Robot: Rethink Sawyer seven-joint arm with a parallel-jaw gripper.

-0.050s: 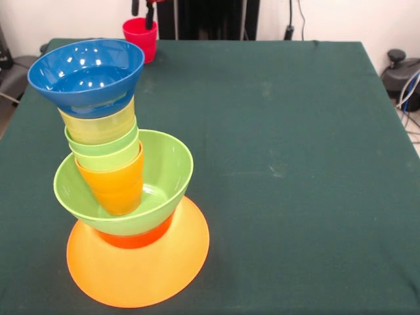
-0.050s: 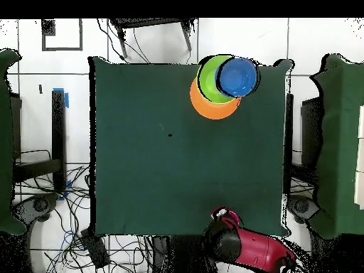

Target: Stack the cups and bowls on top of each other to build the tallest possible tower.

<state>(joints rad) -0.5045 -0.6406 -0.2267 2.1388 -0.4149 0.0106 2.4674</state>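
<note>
Beside the tower (image 1: 118, 177), toward the far table edge, a red cup (image 1: 140, 38) stands upright and well apart from the stack; the claw (image 1: 144, 10) hangs right over it, one dark finger seeming to dip inside its rim, though whether the claw is spread or clamped on the cup wall cannot be told from either view. Tower, bottom to top: wide orange bowl (image 1: 138, 272) turned rim-down on the green table (image 1: 295, 164); its orange-red foot facing up; lime green bowl (image 1: 164, 177) upright on that; inside it an orange cup (image 1: 118, 187), then a lime green cup (image 1: 108, 159), a green cup rim (image 1: 98, 146) and a yellow cup (image 1: 98, 126) nested upward; blue bowl (image 1: 85, 72) seated on the yellow cup. The cup column leans away from the red cup, and the blue bowl overhangs the green bowl's rim on that side. No purple bowl visible. In the overhead view the arm (image 2: 245, 245) sits at the table edge opposite the tower. Judged step: picking up the red cup, the last loose piece. Next move would need a firm grip on the rim, a lift clear of the table, a carry to above the blue bowl, and a gentle vertical set-down at its centre; any sideways push could tip the leaning column.
</note>
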